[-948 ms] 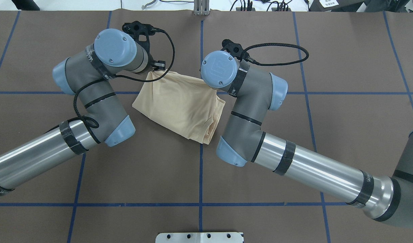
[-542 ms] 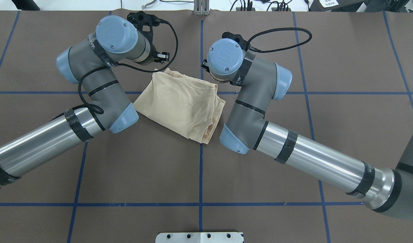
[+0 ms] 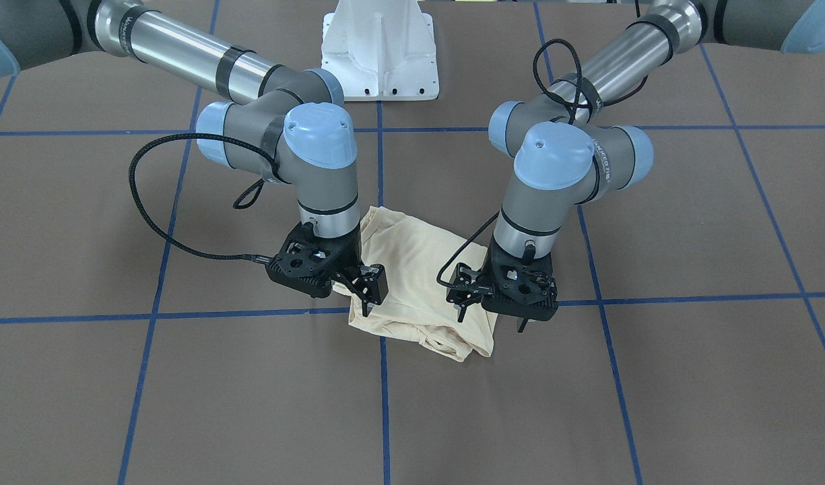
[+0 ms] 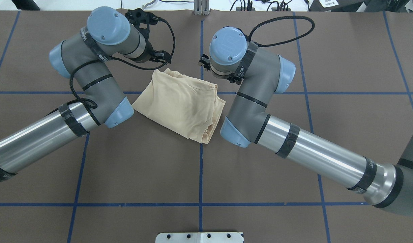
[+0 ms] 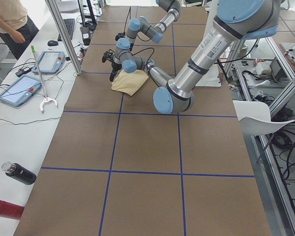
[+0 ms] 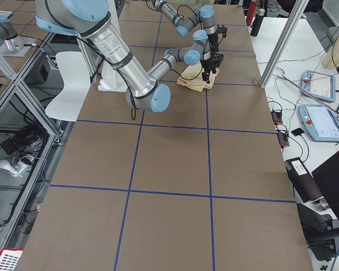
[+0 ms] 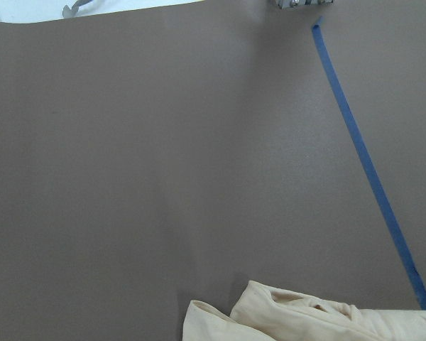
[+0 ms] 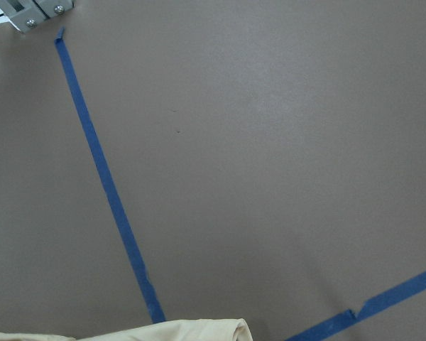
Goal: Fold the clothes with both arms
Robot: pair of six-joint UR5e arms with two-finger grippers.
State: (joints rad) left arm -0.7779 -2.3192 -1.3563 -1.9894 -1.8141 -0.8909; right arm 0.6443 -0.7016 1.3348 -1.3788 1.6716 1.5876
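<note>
Toward the far edge of the tabletop (image 4: 311, 141), midway between its left and right edges, the shirt (image 4: 179, 101) is laid as a compact folded bundle. It is skewed to the blue tape lines (image 4: 200, 175) and no print is visible. The left gripper (image 3: 490, 318) and right gripper (image 3: 358, 296) are held just above the bundle's two far corners, jaws spread, nothing gripped, having just let go of the bundle and now drawing away. Folding is judged nearly done; only squaring-up may be needed.
</note>
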